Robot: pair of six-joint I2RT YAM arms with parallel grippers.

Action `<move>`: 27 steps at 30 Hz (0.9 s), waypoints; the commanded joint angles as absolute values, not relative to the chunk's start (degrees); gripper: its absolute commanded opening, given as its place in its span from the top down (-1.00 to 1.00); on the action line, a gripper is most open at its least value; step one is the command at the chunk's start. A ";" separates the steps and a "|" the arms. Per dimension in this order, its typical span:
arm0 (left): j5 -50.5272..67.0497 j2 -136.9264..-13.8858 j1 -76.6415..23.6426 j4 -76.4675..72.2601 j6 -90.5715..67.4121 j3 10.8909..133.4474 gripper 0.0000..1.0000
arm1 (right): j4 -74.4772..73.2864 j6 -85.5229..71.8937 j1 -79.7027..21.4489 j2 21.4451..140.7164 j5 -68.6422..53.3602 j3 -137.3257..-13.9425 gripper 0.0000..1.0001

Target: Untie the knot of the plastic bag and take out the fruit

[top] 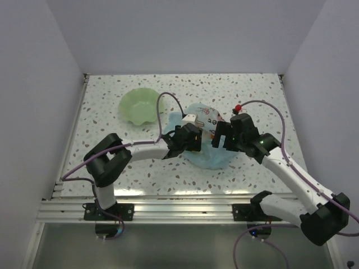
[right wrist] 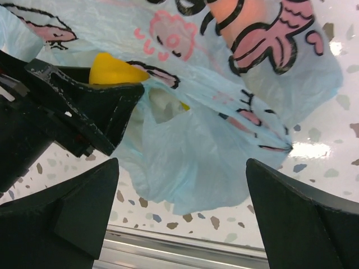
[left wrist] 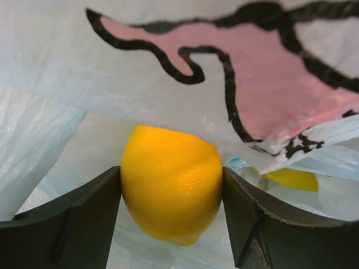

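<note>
The light-blue plastic bag point(top: 212, 156) with pink cartoon prints lies at the table's middle, between both arms. My left gripper point(top: 196, 138) reaches into its mouth and is shut on a yellow fruit point(left wrist: 171, 182), which both black fingers press from either side. A second yellow fruit point(left wrist: 291, 178) sits deeper in, under a fold of the bag point(left wrist: 168, 67). A peach-orange fruit point(right wrist: 242, 14) shows through the bag's film point(right wrist: 190, 151). My right gripper point(right wrist: 182, 168) hangs open above the bag's near edge, with nothing between its fingers. No knot shows in any view.
A pale green wavy-rimmed bowl point(top: 139, 105) stands at the back left of the bag. A small red part is fixed to the right gripper's cable. The table's metal front rail point(right wrist: 185, 246) runs just below the bag.
</note>
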State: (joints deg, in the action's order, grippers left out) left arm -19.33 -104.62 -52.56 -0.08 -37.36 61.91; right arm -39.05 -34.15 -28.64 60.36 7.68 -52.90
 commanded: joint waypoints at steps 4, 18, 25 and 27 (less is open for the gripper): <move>-20.22 -103.97 -52.56 -4.22 -40.96 60.82 0.22 | -35.08 -43.93 -34.28 66.35 15.37 -49.66 -0.97; -20.48 -101.52 -52.47 -3.96 -41.57 58.71 -0.48 | -31.20 -43.68 -33.66 68.20 20.21 -40.35 1.00; -20.57 -98.88 -52.56 -4.83 -43.24 56.96 -0.98 | -29.97 -42.63 -31.82 68.73 19.43 -36.74 1.00; -20.74 -98.70 -52.47 -5.01 -43.50 56.87 -1.00 | -29.80 -42.45 -31.46 69.26 19.07 -36.30 1.00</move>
State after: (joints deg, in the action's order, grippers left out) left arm -19.31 -101.43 -52.58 -2.50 -41.74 57.36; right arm -31.20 -42.81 -32.05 68.55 17.34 -36.86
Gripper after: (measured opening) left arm 0.995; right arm 0.011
